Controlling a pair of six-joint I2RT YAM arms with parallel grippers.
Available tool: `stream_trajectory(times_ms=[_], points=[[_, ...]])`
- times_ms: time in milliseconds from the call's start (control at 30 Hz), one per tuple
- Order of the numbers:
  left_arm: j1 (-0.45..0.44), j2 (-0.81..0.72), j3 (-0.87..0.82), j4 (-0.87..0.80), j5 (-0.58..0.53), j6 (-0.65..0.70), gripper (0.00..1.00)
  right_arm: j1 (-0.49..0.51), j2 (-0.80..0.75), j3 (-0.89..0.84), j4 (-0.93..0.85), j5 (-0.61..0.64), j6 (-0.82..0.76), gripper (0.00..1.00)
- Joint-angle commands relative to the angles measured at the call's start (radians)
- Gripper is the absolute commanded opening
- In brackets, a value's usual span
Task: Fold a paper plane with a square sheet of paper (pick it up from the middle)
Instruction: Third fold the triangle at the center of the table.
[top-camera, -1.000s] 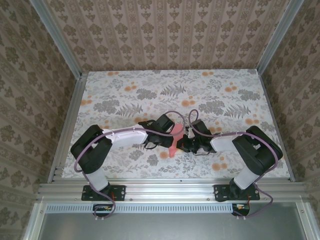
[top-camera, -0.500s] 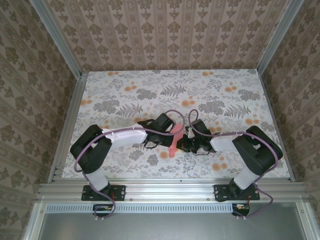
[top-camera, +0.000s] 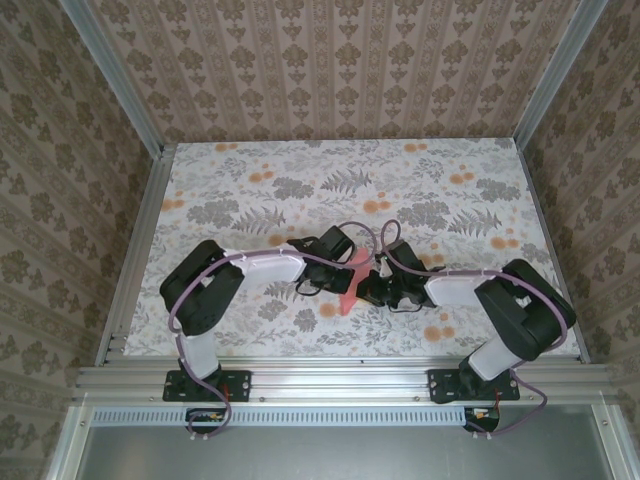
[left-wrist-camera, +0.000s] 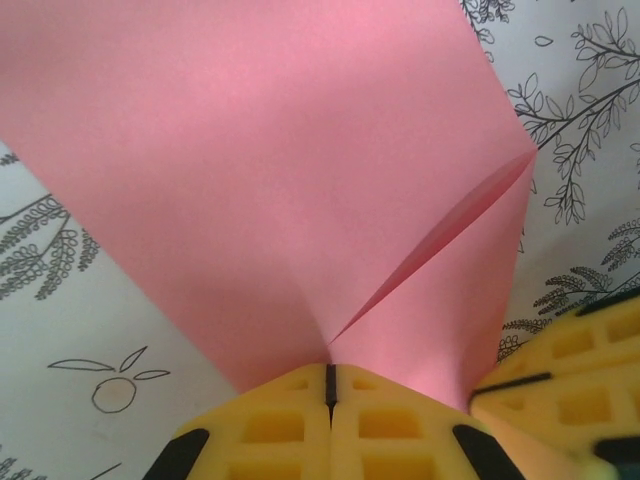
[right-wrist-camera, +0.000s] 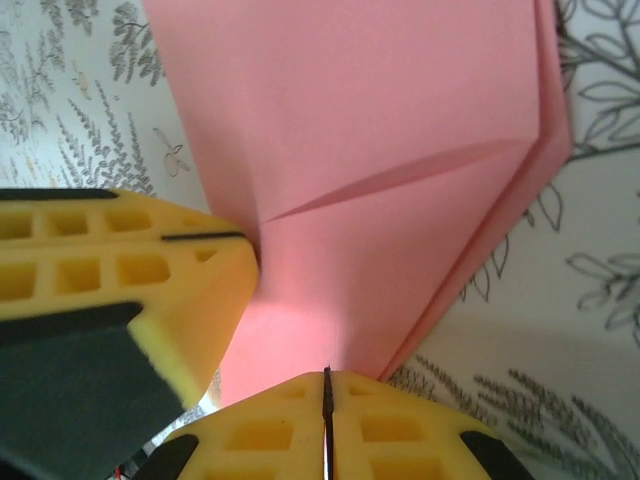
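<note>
- Looking down from above, the left pincer (top-camera: 343, 272) and right pincer (top-camera: 363, 287) meet tip to tip over the table (top-camera: 250, 180), with the pink paper (top-camera: 346, 298) between them.
- Left wrist: the left pincer (left-wrist-camera: 328, 375) is clamped on the pink paper (left-wrist-camera: 280, 170), which fans out creased ahead of it. The right pincer's finger (left-wrist-camera: 575, 375) is just to its right.
- Right wrist: the right pincer (right-wrist-camera: 325, 378) is just starting to open at the pink paper (right-wrist-camera: 370, 120) spreading ahead. The left pincer's finger (right-wrist-camera: 120, 265) touches the sheet on its left.

Left arm (top-camera: 270, 268) leaning in, left gripper (left-wrist-camera: 328, 385) clamping down
Its black elbow block (top-camera: 205, 295) is swinging rightward while the right arm's elbow (top-camera: 525, 305) is edging outward; the yellow-padded jaws are closing fully on the creased salmon-pink sheet of thin paper (left-wrist-camera: 300, 180), now sitting slightly lower in the top view.
</note>
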Motion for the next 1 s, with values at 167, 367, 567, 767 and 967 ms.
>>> stream_trajectory(times_ms=[167,367,567,767,967], points=[[0.004,0.029,0.019,-0.038,0.0,0.024,0.02,0.036,-0.085,-0.037,0.01,-0.001,0.055,0.11],[0.002,0.031,0.022,-0.04,0.008,0.027,0.02,0.069,-0.034,-0.046,0.107,0.002,0.105,0.11],[0.002,0.031,0.021,-0.041,0.01,0.028,0.02,0.074,0.018,-0.036,0.16,-0.015,0.126,0.11],[0.003,0.034,0.026,-0.044,0.011,0.029,0.02,0.075,0.058,-0.029,0.113,-0.001,0.101,0.1],[0.001,0.036,0.027,-0.044,0.011,0.025,0.02,0.078,0.092,-0.066,0.14,0.004,0.101,0.1]])
